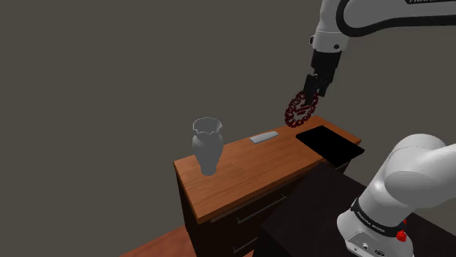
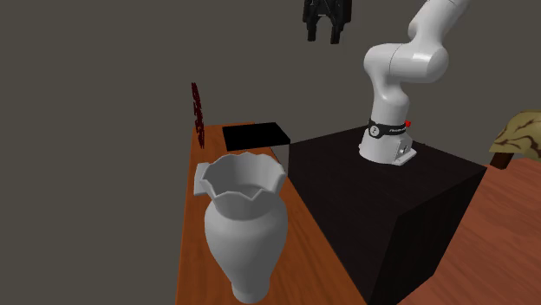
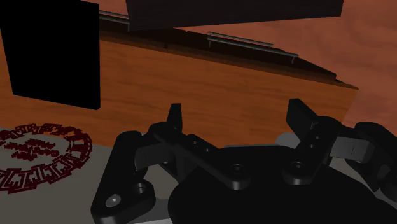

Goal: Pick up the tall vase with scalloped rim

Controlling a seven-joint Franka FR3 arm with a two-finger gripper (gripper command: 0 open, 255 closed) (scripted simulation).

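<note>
Vase [image 1: 207, 146], tall, grey, scalloped-rimmed, standing upright on wooden dresser [image 1: 248, 160], at eight o'clock from gripper [image 1: 318, 90]. Hovering high, fingers spread wide, gripping nothing. Probably best: crossing over, descending squarely, closing around the narrow neck.

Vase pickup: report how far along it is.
Done: nothing yet. The grey scalloped-rim vase stands upright on the wooden dresser, with nothing touching it. In hand: the end effector hangs in the air well apart from the vase, fingers open and clasping nothing. Left: bring the end effector to the vase, close on it and lift it off the dresser.
</note>
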